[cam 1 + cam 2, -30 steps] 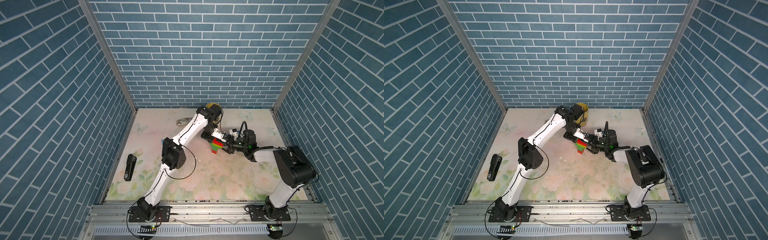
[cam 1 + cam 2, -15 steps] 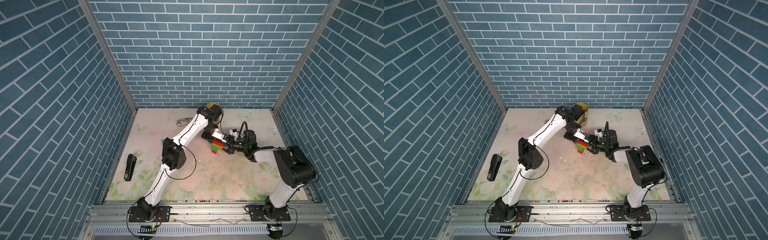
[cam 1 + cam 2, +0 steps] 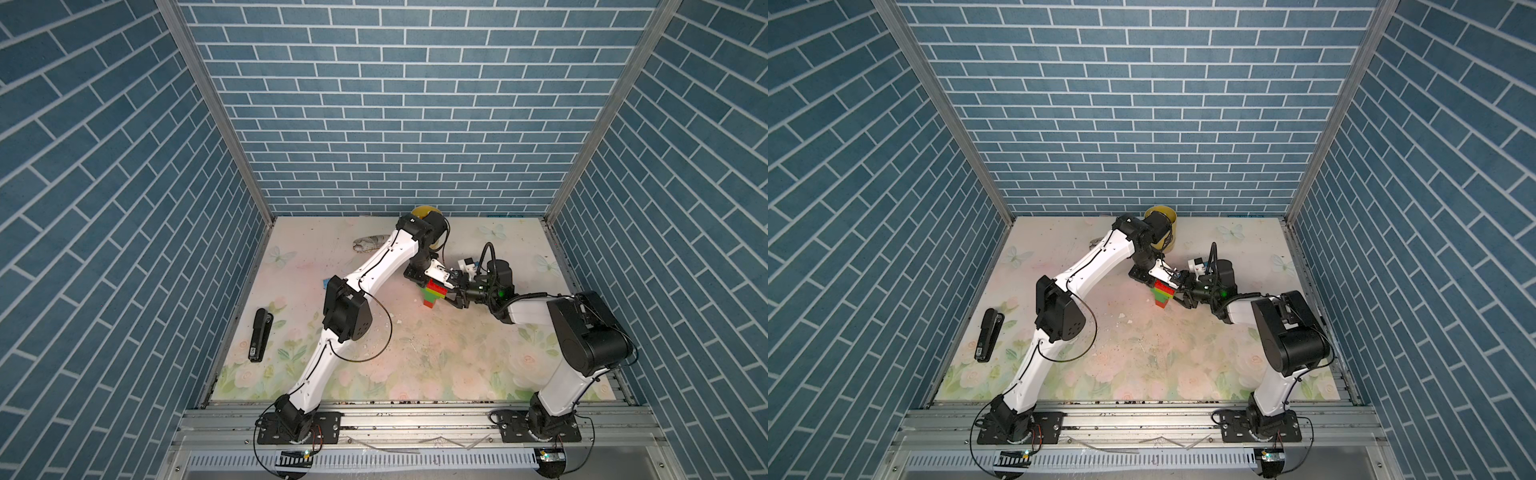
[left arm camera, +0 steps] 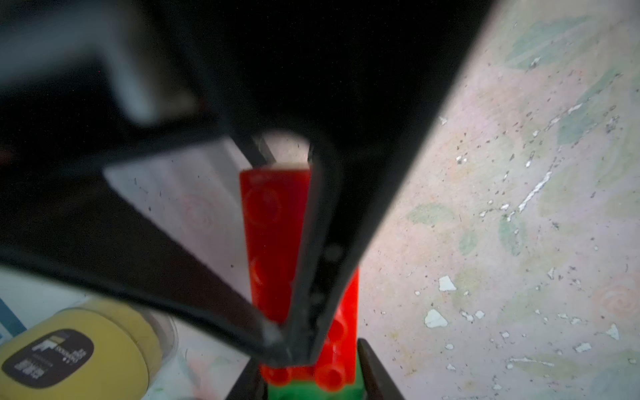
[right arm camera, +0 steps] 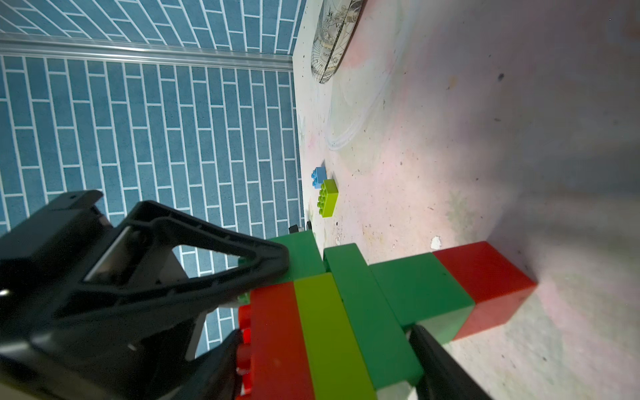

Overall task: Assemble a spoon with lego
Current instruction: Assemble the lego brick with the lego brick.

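The spoon (image 3: 434, 293) (image 3: 1163, 296) stands upright on the mat, a red and green stem below a green, lime and red head (image 5: 332, 311). My right gripper (image 5: 327, 349) (image 3: 452, 294) is part open around the head from the side, one finger by the red studded face and one under the green layer. My left gripper (image 4: 287, 346) (image 3: 451, 280) comes from above, its tips apart, on either side of the top red brick (image 4: 273, 221). A loose lime brick (image 5: 328, 198) and a light-blue brick (image 5: 318, 176) lie apart near the left wall. The left arm partly hides the light-blue brick (image 3: 330, 281) from above.
A yellow cup (image 3: 422, 212) (image 3: 1167, 216) (image 4: 69, 349) stands at the back wall behind the left wrist. A black stapler-like object (image 3: 259, 328) lies at the left edge. A patterned oval item (image 3: 372, 242) lies at the back. White flakes dot the mat (image 4: 446, 284).
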